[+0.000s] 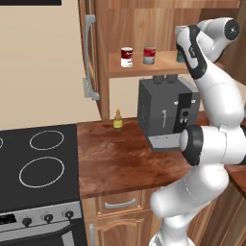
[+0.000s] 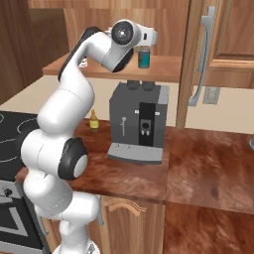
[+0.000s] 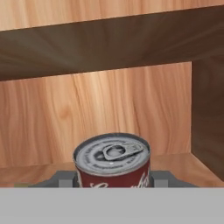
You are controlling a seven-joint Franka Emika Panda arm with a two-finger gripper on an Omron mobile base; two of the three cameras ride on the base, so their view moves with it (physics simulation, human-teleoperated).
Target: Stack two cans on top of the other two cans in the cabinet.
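In the hand view a can (image 3: pixel 113 162) with a silver pull-tab lid and a dark red side with white lettering sits close up, and my gripper (image 3: pixel 113 179) is open around it, one fingertip on each side. The hand reaches level into the cabinet (image 1: pixel 144 19) at the right end of its shelf (image 1: pixel 163 66). The teal can (image 2: pixel 144 59) is the one between the fingers. Further left on the shelf stand a dark red-and-white can (image 1: pixel 127 57) and the red-over-grey can (image 1: pixel 149 55). The green-labelled can is out of view.
A dark coffee machine (image 1: pixel 166 111) stands on the wooden counter (image 1: pixel 125 158) under the shelf, with a small yellow bottle (image 1: pixel 117 119) beside it. The open cabinet door with its grey bar handle (image 1: pixel 89 48) hangs at the left. A stove (image 1: pixel 38 163) lies left of the counter.
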